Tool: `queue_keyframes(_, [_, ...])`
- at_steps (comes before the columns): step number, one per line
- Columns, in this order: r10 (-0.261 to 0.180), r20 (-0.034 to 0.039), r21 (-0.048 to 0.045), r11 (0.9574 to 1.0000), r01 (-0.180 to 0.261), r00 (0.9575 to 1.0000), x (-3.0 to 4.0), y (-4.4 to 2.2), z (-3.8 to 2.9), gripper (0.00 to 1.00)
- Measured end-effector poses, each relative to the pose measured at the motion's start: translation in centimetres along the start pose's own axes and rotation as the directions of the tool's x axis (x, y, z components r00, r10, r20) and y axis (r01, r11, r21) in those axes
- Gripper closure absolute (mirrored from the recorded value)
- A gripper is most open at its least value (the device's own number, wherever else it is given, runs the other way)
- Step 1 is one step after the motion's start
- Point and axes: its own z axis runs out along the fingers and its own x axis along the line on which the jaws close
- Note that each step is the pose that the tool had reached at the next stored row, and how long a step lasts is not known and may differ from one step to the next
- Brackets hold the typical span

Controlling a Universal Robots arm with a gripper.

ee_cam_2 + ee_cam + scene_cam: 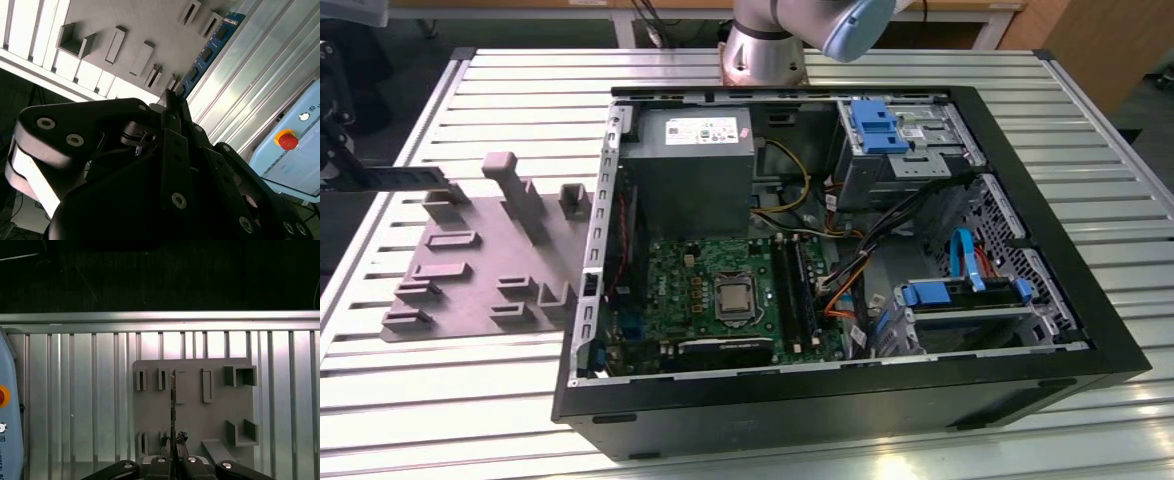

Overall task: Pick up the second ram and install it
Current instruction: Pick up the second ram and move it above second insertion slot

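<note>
Gripper (172,102) was closed on the second ram (207,52). In both wrist views the fingers met on the two flat faces at one short end of the stick. The rest of the blue board, dark chips showing, projected straight out past the fingertips. In the first wrist view the gripper (172,454) and second ram (172,405) lined up, with the board seen edge-on as a thin line on the tool's midline. Judgement: clamping the faces stops the board twisting and leaves its long edges free for a slot.

Beyond the stick lay the grey holder plate (200,422) with its upright pockets, flat on the slatted table (90,405). The ram pointed across the plate. It looked to be carried clear of the pockets, but contact could not be ruled out. Judgement: the pockets stand parts on edge so fingers can reach both faces.

In the exterior view the grey holder plate (467,250) sat just beside the computer case (1094,310), on the exterior view's left. The case lay on its side, open face up, with the motherboard (700,275) and long black memory slots (790,285) exposed, presumably so a stick can be pressed in from above. The ram was well apart from those slots and not yet installed.
</note>
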Motion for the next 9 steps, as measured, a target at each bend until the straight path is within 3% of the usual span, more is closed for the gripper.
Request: queue_keyframes(9, [0.007,0.0001,0.0001,1.0,-0.007,1.0,-0.08,0.02,-1.49,0.85])
